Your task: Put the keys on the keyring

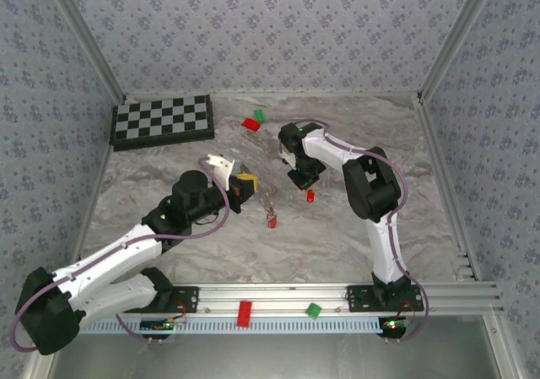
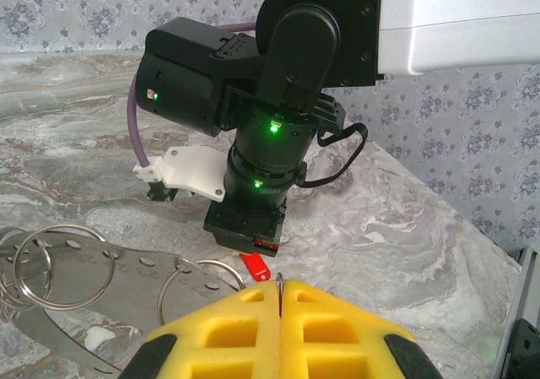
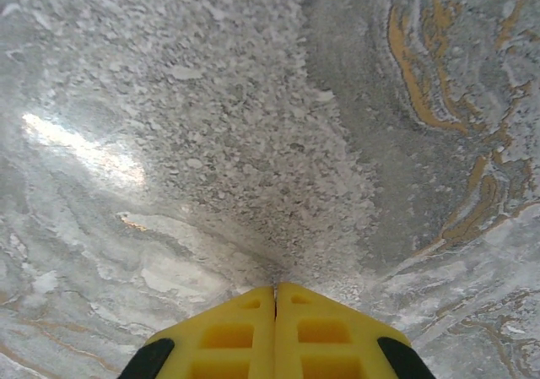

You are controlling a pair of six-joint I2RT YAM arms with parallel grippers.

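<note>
My left gripper (image 2: 279,286) pinched the keyring (image 2: 84,265) by its wire. My right gripper (image 3: 275,291), pressed together and empty, stood just right. One key (image 1: 310,195) lay beside it, a second key (image 1: 271,220) nearer; a red block (image 1: 251,124) lay far.

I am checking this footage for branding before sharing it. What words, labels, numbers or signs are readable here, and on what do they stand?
No text can be read in any view.
The checkerboard: plain squares, no letters or numbers.
The keys and the keyring: no print that I can make out.
The right arm: green lights, no legible label.
</note>
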